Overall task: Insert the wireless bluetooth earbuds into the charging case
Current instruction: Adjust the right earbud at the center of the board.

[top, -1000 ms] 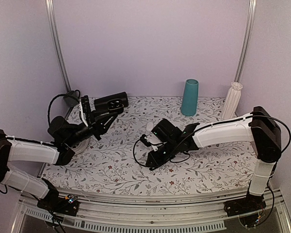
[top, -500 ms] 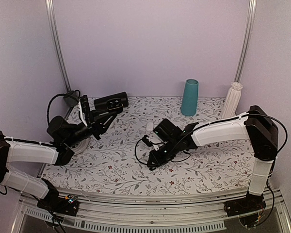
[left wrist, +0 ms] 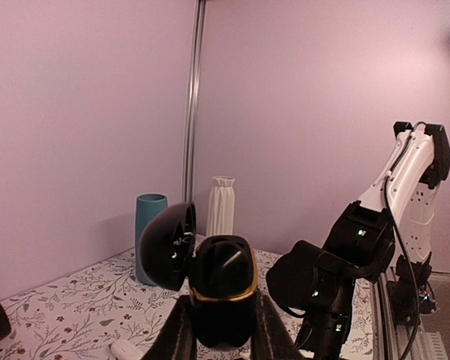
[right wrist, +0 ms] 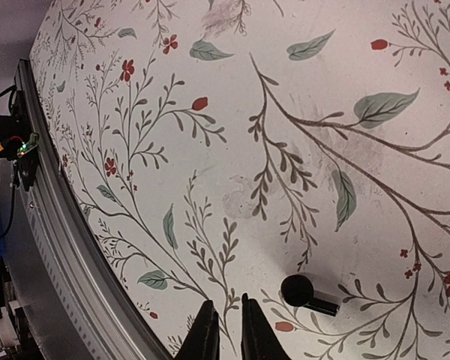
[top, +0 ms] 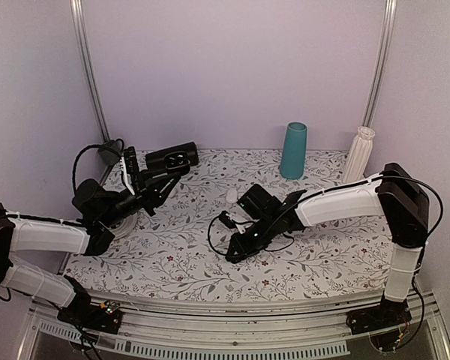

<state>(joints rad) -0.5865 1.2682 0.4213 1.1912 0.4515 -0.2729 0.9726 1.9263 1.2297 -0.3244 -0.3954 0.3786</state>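
My left gripper (left wrist: 221, 330) is shut on the black charging case (left wrist: 222, 289) and holds it up in the air, with its lid (left wrist: 167, 246) swung open to the left. In the top view the case (top: 172, 158) is at the back left, above that gripper (top: 165, 174). One tiny black earbud (right wrist: 306, 293) lies on the flowered table, just right of my right gripper (right wrist: 225, 319). That gripper is low over the table, its fingers a narrow gap apart with nothing between them. It is near the table's middle in the top view (top: 236, 251). The second earbud is not clearly visible.
A teal cup (top: 293, 150) and a white ribbed vase (top: 359, 154) stand at the back right. A small white rounded object (top: 231, 196) lies behind the right arm. The table's metal front edge (right wrist: 67, 247) runs close to the right fingertips.
My right gripper has moved a little down toward the table near the earbud. The left arm and the case have stayed still.
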